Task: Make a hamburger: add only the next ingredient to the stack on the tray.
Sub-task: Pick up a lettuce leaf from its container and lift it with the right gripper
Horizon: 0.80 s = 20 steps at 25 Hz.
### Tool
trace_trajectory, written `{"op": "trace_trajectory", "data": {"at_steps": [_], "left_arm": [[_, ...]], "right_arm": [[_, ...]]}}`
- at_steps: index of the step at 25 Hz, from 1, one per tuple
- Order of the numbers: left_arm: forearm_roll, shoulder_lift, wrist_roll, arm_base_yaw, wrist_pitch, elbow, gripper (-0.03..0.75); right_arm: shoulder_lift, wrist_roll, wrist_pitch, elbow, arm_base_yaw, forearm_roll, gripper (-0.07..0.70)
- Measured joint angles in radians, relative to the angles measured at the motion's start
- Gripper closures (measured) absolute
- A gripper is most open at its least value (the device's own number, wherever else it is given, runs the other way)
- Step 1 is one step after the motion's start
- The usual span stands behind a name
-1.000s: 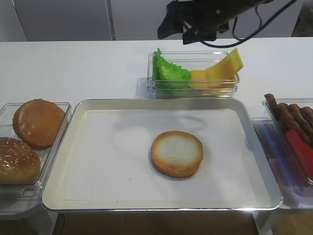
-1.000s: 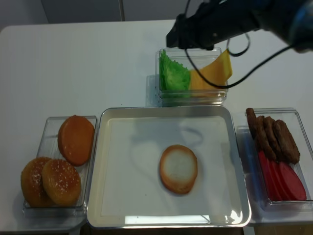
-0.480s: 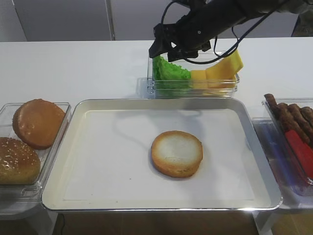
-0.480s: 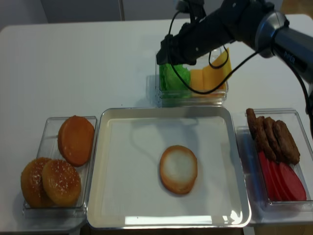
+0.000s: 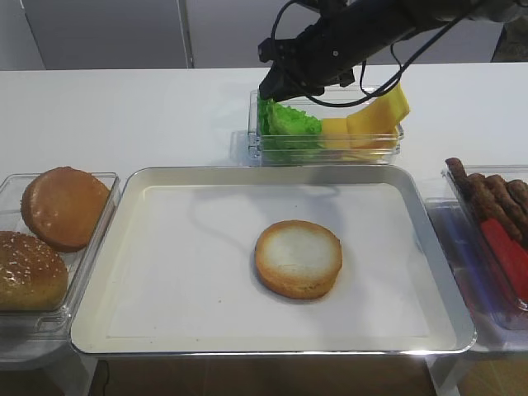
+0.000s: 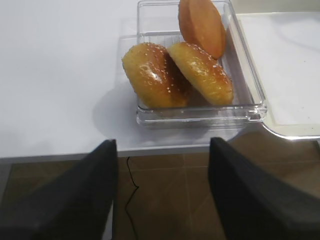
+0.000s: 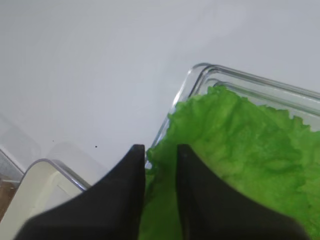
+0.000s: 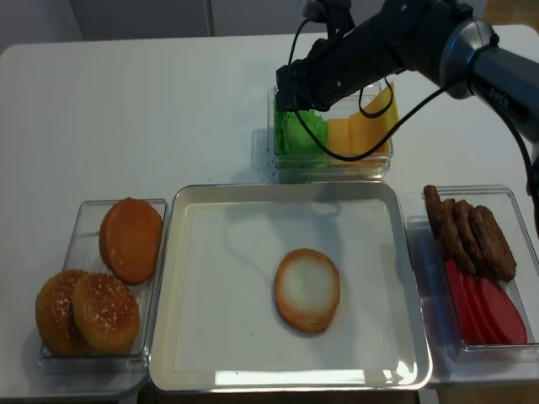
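Tabletop (image 5: 124, 115): white, carrying all the bins and the tray.
Tray (image 5: 107, 272): silver, paper-lined, at centre front.
Bun bin (image 6: 250, 95): clear, left of the tray, holding two domed tops and one plain bun half.
Bottom bun half (image 5: 298, 258): cut face up, alone on the tray paper.
Lettuce leaf (image 7: 240, 150): in the far clear bin, beside yellow cheese slices (image 5: 375, 115).
Right pincer (image 7: 161, 155): jaws narrow, closing around the leaf's frilly edge.
Left pincer (image 6: 162, 192): jaws wide, holding nothing, off the tabletop's edge.
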Motion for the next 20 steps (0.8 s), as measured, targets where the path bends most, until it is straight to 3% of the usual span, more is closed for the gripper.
{"op": "trace_trajectory", "data": {"at_steps": [8,20], "left_arm": [[0.000,0.000,0.000,0.000,0.000,0.000,0.288],[0.000,0.000,0.000,0.000,0.000,0.000,0.288]], "right_arm": [[0.000,-0.005,0.020,0.000,0.000,0.003,0.580],[-0.027,-0.005,0.027,0.000,0.000,0.002,0.589]]}}
